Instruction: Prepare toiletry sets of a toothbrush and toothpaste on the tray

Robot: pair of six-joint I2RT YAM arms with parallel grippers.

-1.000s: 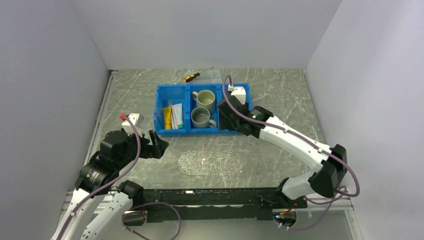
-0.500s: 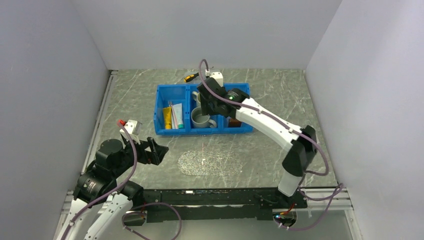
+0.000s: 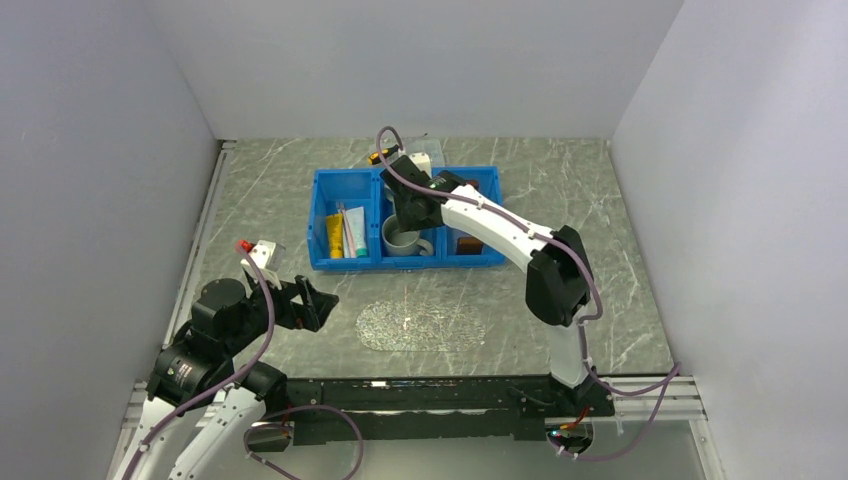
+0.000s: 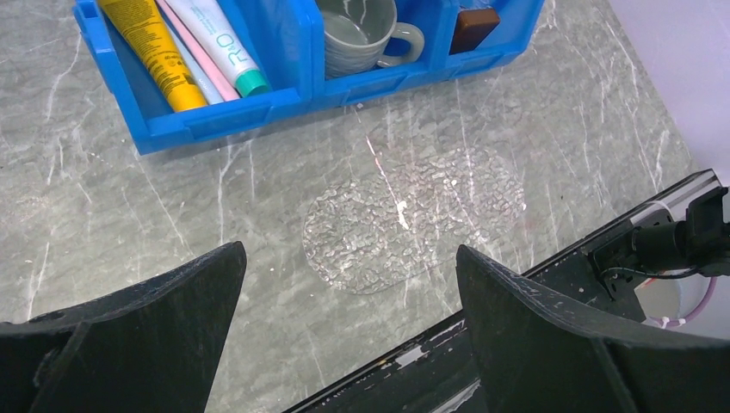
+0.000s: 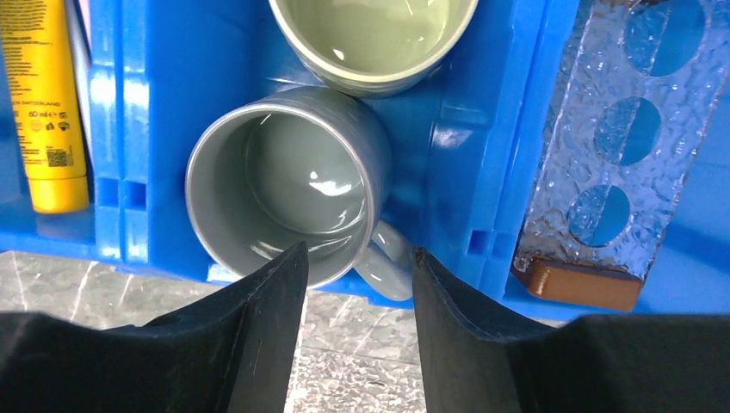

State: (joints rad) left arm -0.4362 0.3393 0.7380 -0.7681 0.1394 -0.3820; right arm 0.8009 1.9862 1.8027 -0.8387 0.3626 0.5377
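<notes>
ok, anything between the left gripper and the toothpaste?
Only the blue bin: its near wall stands between the open left gripper and the toothpaste, which lies in the left compartment. The toothbrush and the yellow tube lie alongside it. Nothing covers it from above.

In the bin point(image 3: 350, 263), the toothpaste point(image 4: 219, 39) lies left, two mugs point(image 5: 288, 185) middle, the tray point(image 5: 620, 129) right.
</notes>
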